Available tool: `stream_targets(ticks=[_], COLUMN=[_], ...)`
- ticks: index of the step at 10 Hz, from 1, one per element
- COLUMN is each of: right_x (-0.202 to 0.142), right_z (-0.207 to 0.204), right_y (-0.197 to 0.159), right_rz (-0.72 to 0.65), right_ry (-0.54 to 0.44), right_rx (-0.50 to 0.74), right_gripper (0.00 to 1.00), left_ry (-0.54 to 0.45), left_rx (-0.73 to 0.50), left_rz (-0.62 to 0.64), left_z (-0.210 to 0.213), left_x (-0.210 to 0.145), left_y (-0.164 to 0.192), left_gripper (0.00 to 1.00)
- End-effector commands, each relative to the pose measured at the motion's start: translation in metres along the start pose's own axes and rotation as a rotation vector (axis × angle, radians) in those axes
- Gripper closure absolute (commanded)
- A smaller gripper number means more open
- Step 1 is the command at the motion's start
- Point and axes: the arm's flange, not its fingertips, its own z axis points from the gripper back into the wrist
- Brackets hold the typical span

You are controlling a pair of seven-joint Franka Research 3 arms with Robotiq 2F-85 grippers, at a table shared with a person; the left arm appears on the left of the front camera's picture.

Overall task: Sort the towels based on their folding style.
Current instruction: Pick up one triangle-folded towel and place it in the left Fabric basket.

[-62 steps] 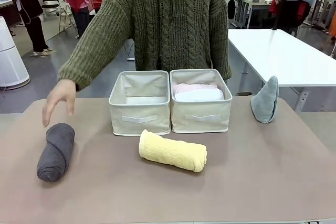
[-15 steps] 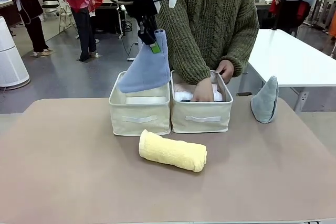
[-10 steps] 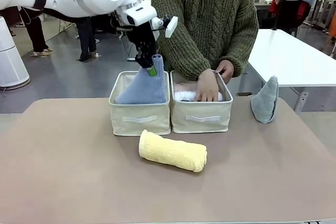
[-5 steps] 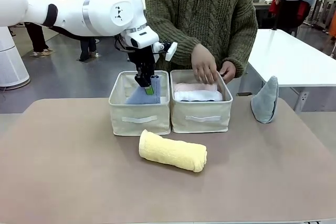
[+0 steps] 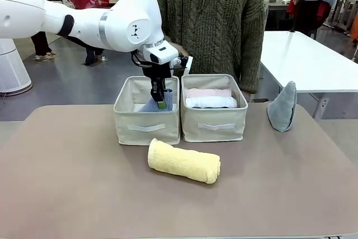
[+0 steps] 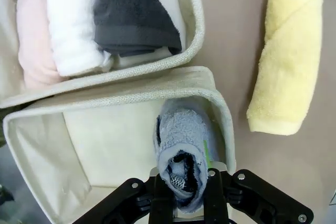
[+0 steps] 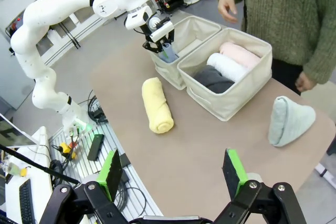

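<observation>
The blue cone towel (image 6: 181, 129) is down inside the left bin (image 5: 146, 128), pinched at its tip by the left gripper (image 6: 185, 184) (rolls (image 6: 68, 30) fill the neighbouring bin (image 5: 214, 126), so cones likely belong here). The right gripper (image 7: 173, 174) hangs spread and empty.

Pale yellow towel (image 5: 183, 161), light blue towel (image 6: 181, 135), grey-blue towel (image 5: 282, 106), beige bins (image 5: 134, 118), olive cable-knit sweater (image 5: 207, 20)

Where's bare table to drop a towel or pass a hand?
Free: table left of the left bin; the strip on the robot's side of the yellow towel; the gap between right bin and grey-blue cone towel. Crowded: left bin, with the left gripper shut on the blue towel; right bin, full.
</observation>
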Motion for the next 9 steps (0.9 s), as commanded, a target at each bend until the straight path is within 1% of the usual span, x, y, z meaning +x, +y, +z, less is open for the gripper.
stream_targets(ticks=[1, 2, 3, 4, 6, 7, 8, 9], right_x=[0.001, 0.001, 0.001, 0.001, 0.001, 0.001, 0.001, 0.001], right_z=[-0.001, -0.001, -0.001, -0.001, -0.001, -0.001, -0.001, -0.001], right_y=[-0.001, -0.001, -0.001, -0.001, -0.001, -0.001, -0.001, -0.001], right_rz=[0.017, 0.017, 0.017, 0.017, 0.017, 0.017, 0.017, 0.017], right_ry=[-0.025, -0.025, -0.025, -0.025, -0.025, -0.025, -0.025, -0.025], right_rx=[0.016, 0.016, 0.016, 0.016, 0.016, 0.016, 0.016, 0.016], right_gripper=[0.00, 0.00, 0.00, 0.00, 0.00, 0.00, 0.00, 0.00], left_ry=[0.050, 0.046, 0.034, 0.024, 0.019, 0.017, 0.016, 0.015], left_rx=[0.010, 0.008, 0.016, 0.020, 0.020, 0.020, 0.020, 0.021], left_rz=[0.040, 0.051, 0.051, 0.055, 0.054, 0.051, 0.050, 0.051], left_z=[-0.008, -0.009, -0.004, -0.001, 0.001, 0.001, 0.002, 0.003], left_x=[0.004, 0.003, 0.003, 0.001, 0.000, -0.001, -0.001, -0.002], left_y=[0.005, 0.005, 0.004, 0.005, 0.005, 0.005, 0.005, 0.006], left_gripper=[0.83, 0.56, 0.23, 0.00, 0.00, 0.02, 0.00, 0.00])
